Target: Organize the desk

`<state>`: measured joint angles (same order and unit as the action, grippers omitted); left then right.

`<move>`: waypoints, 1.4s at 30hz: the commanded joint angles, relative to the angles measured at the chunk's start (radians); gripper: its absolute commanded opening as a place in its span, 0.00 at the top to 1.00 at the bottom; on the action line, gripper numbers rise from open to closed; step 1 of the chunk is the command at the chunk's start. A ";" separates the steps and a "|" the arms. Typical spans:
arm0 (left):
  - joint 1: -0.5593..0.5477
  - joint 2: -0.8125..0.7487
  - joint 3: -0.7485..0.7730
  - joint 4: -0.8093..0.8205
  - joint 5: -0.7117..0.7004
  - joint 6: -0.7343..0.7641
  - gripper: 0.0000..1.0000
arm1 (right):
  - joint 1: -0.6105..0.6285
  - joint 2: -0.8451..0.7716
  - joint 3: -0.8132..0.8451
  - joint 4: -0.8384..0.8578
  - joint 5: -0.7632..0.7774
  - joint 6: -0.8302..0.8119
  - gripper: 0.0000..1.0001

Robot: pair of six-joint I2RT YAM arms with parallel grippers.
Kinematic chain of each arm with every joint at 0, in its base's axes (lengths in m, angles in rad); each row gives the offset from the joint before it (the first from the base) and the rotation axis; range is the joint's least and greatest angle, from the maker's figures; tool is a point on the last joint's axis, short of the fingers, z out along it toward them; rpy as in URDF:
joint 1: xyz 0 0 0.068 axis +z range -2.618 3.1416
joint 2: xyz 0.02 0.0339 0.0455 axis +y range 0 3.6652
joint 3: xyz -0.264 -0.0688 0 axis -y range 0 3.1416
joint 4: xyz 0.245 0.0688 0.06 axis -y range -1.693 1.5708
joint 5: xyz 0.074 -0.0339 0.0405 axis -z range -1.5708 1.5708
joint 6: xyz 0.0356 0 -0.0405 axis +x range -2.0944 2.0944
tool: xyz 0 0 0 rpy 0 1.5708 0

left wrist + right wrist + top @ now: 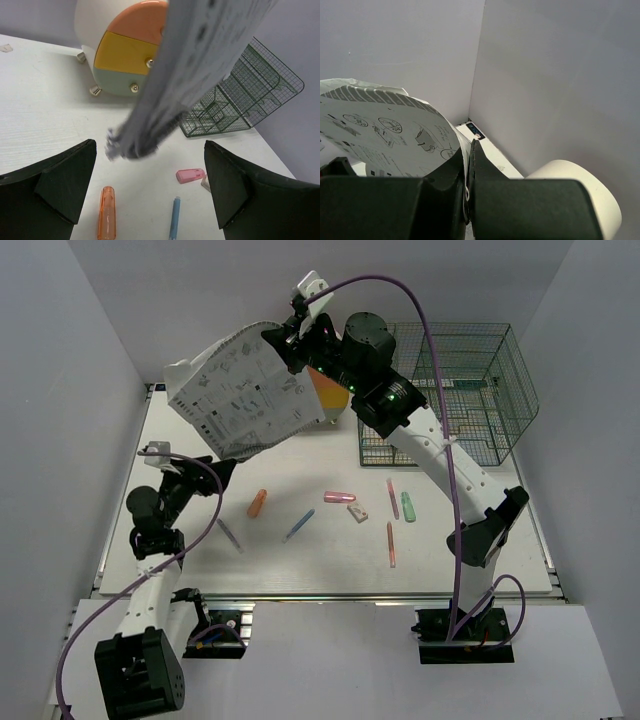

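The white desk (320, 560) holds scattered stationery. My right gripper (285, 340) is raised high at the back and shut on a printed paper sheet (245, 390), which hangs curled above the desk's back left; it shows in the right wrist view (385, 140) pinched between the fingers (485, 170), and in the left wrist view (200, 60). My left gripper (205, 472) is open and empty, raised over the desk's left side, facing an orange marker (107, 212), a blue pen (174, 220) and a pink marker (190, 175).
A green wire mesh organizer (450, 390) stands at the back right. A cream, orange and yellow drawer box (125, 55) stands at the back, partly behind the paper. An orange marker (257, 503), blue pen (298, 525), pink marker (339, 497), green marker (408, 506) and pens (390, 543) lie mid-desk.
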<state>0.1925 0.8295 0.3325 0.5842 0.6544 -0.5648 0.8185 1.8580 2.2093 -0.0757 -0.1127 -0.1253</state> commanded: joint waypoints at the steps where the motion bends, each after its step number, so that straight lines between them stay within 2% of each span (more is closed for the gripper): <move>1: -0.002 0.025 0.057 0.072 0.007 0.008 0.02 | -0.001 -0.086 0.021 0.126 -0.012 0.035 1.00; 8: -0.002 0.037 0.096 0.032 -0.087 0.069 0.02 | -0.005 -0.091 0.015 0.116 -0.016 0.039 1.00; 17: -0.011 0.095 0.099 0.220 0.030 -0.023 0.03 | -0.004 -0.091 0.015 0.102 -0.035 0.067 1.00; 21: -0.011 0.086 0.100 0.207 0.044 -0.033 0.16 | -0.004 -0.091 0.013 0.096 -0.045 0.079 1.00; 22: -0.011 0.083 0.097 0.212 0.044 -0.046 0.26 | -0.005 -0.091 0.013 0.094 -0.047 0.081 1.00; 24: -0.011 0.079 0.094 0.244 0.051 -0.067 0.34 | -0.004 -0.089 0.012 0.093 -0.050 0.090 1.00; 27: -0.011 0.085 0.089 0.279 0.074 -0.122 0.53 | -0.004 -0.088 0.009 0.086 -0.054 0.090 1.00; 30: -0.011 0.077 0.094 0.276 0.089 -0.135 0.68 | -0.005 -0.094 0.003 0.085 -0.056 0.095 1.00; 31: -0.011 0.076 0.100 0.264 0.093 -0.142 0.81 | -0.005 -0.097 -0.005 0.086 -0.061 0.095 1.00; 34: -0.011 0.071 0.111 0.250 0.093 -0.155 0.97 | -0.007 -0.106 -0.022 0.088 -0.065 0.093 1.00; 40: 0.008 0.072 0.157 0.232 0.071 -0.149 1.00 | -0.018 -0.229 -0.212 0.152 -0.145 -0.005 1.00; 42: 0.008 0.088 0.183 0.215 0.071 -0.130 1.00 | -0.024 -0.278 -0.342 0.194 -0.183 -0.049 1.00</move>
<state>0.1886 0.9199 0.4397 0.7769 0.7723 -0.7074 0.7971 1.6958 1.9446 -0.0288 -0.2111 -0.1165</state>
